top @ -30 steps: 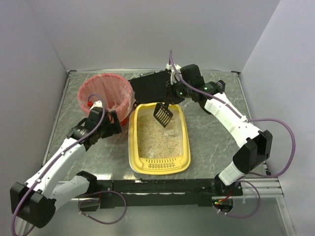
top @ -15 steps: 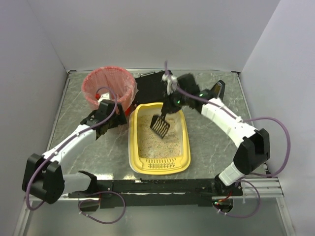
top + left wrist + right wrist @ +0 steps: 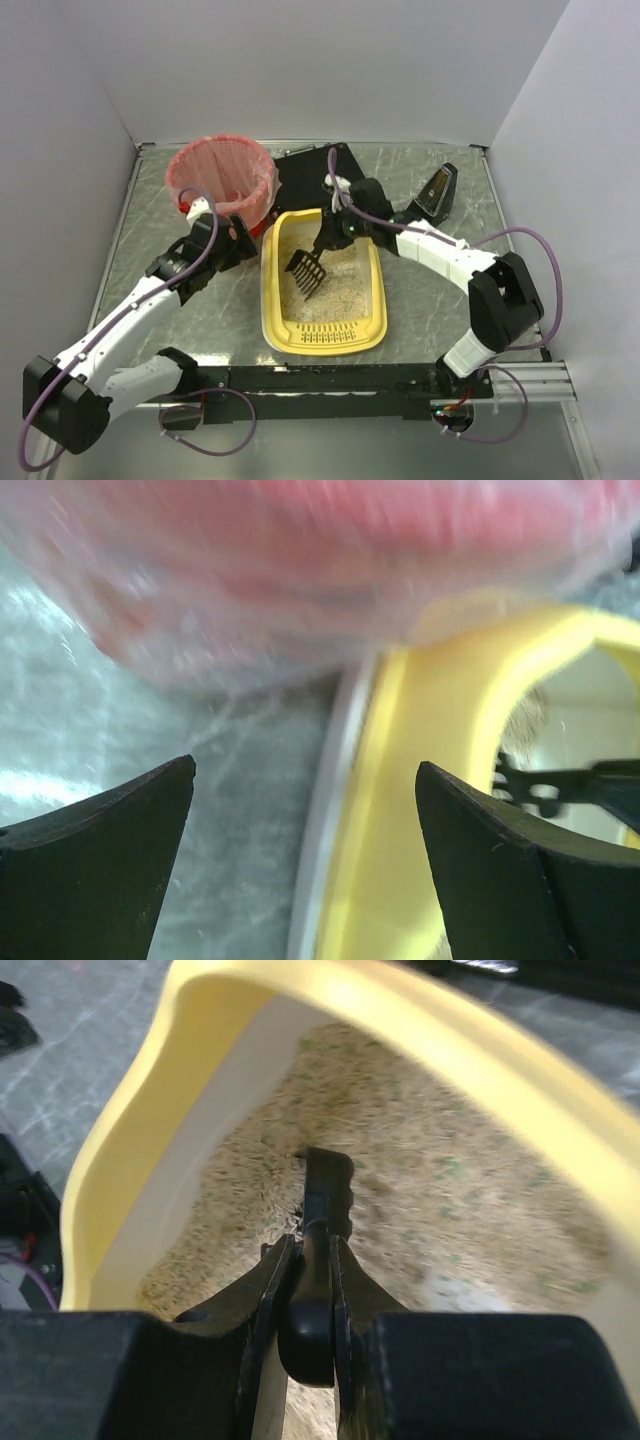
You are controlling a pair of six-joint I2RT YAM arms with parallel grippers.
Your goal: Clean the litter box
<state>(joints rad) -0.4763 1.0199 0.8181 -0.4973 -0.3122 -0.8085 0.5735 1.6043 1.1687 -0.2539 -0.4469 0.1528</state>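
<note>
The yellow litter box (image 3: 268, 292) lies mid-table, filled with beige litter (image 3: 340, 285). My right gripper (image 3: 334, 230) is shut on the handle of a black slotted scoop (image 3: 305, 273), whose head dips into the litter near the box's left wall. In the right wrist view the gripper (image 3: 310, 1252) clamps the scoop handle (image 3: 308, 1310), the head (image 3: 328, 1182) edge-on in the litter, the box rim (image 3: 125, 1170) to the left. My left gripper (image 3: 241, 241) stands open beside the box's back-left corner; its fingers (image 3: 100, 865) hold nothing, and the box rim (image 3: 430, 780) lies between them.
A round bin with a pink liner (image 3: 222, 178) stands at the back left, close above my left gripper (image 3: 305, 780). A flat black case (image 3: 305, 178) lies behind the box. A small black wedge-shaped object (image 3: 437, 190) sits at the back right.
The right arm has swung the scoop from above the box's back end down and leftward into the litter. The left arm has shifted slightly beside the bin, still open.
</note>
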